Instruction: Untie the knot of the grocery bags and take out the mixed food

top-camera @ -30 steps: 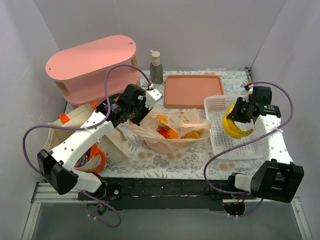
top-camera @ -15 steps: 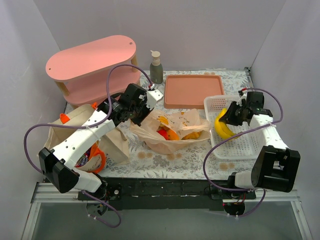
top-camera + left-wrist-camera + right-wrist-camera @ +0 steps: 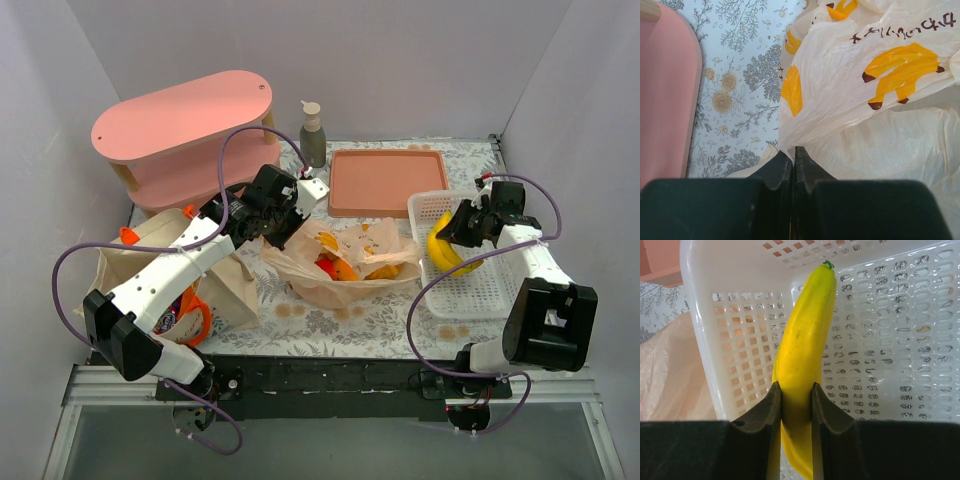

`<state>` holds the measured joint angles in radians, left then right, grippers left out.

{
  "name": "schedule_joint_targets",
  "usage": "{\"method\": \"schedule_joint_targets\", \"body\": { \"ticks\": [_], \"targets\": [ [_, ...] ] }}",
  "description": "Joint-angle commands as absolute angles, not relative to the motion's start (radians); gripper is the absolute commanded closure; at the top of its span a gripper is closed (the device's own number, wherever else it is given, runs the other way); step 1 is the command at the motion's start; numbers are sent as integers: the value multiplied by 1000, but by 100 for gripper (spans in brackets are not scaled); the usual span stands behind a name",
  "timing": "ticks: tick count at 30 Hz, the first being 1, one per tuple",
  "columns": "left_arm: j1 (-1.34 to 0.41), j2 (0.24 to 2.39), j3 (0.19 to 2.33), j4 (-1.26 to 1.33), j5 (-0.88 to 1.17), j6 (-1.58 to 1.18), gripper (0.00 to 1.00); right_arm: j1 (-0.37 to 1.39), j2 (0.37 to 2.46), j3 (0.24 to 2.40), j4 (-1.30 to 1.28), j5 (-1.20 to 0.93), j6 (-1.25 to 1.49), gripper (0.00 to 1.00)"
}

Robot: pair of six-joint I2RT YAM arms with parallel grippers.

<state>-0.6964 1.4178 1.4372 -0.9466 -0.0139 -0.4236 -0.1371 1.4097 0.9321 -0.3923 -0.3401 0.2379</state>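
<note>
My left gripper (image 3: 792, 156) has its black jaws pressed together on a fold of the thin, crinkly plastic bag (image 3: 865, 150), at the bag's edge on the side toward the rounded pink shelf (image 3: 180, 120). The bag is translucent cream, printed with yellow bananas and brown lettering. It slumps open in the middle of the floral-patterned desk (image 3: 740, 75), with orange and red food (image 3: 335, 265) showing inside. My right gripper (image 3: 796, 392) has its jaws pinching a smooth yellow banana (image 3: 805, 325) from both sides, low on its curve. It holds the banana inside the white perforated plastic basket (image 3: 880, 340), close to the wall facing the bag; I cannot tell whether the fruit touches the floor. The cream canvas tote (image 3: 130, 260), soft and creased, with an orange handle (image 3: 197, 322), sits at the desk's left edge
</note>
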Motion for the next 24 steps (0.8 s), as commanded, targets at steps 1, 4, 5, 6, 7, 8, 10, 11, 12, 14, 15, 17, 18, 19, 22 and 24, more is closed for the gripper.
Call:
{"method": "schedule_joint_targets", "body": {
  "ticks": [1, 4, 5, 6, 7, 8, 10, 11, 12, 14, 15, 17, 18, 19, 22, 24],
  "targets": [
    [-692, 1408, 1471, -956, -2, -417, 100, -138, 1416, 923, -325, -365, 245, 79],
    [-692, 1408, 1471, -957, -2, -417, 100, -138, 1407, 925, -313, -422, 248, 45],
    [-693, 1408, 1471, -957, -2, -419, 100, -138, 1401, 927, -316, -428, 249, 41],
    [-692, 1405, 1471, -960, -2, -416, 100, -138, 1385, 928, -321, -429, 250, 37],
    [-692, 1407, 1470, -959, -2, -417, 100, -138, 1375, 934, -339, -428, 247, 35],
    [-692, 1404, 1468, -960, -2, -416, 100, -138, 1364, 948, -351, -426, 239, 35],
    [-692, 1399, 1468, -962, -2, -416, 100, -138, 1312, 969, -389, -432, 206, 32],
    [-692, 1397, 1463, -963, -2, -416, 100, -138, 1292, 980, -396, -452, 196, 32],
    [-692, 1393, 1459, -963, -2, -416, 100, -138, 1252, 1008, -399, -521, 187, 32],
    [-692, 1390, 1445, -962, -2, -416, 100, -137, 1217, 1035, -375, -634, 161, 32],
    [-692, 1388, 1440, -963, -2, -416, 100, -129, 1185, 1057, -355, -773, 152, 30],
    [-692, 1384, 1437, -965, 29, -419, 100, -103, 1151, 1077, -281, -915, 111, 28],
    [-692, 1381, 1434, -966, 31, -420, 100, -57, 1120, 1091, -278, -984, 83, 25],
    [-692, 1381, 1431, -966, 34, -423, 100, -29, 1108, 1132, -287, -1000, 54, 25],
    [-692, 1376, 1424, -968, 35, -425, 100, 92, 1095, 1219, -395, -1025, -72, 24],
    [-690, 1373, 1420, -966, 31, -425, 100, 180, 1107, 1258, -496, -1044, -142, 23]
  ]
}}
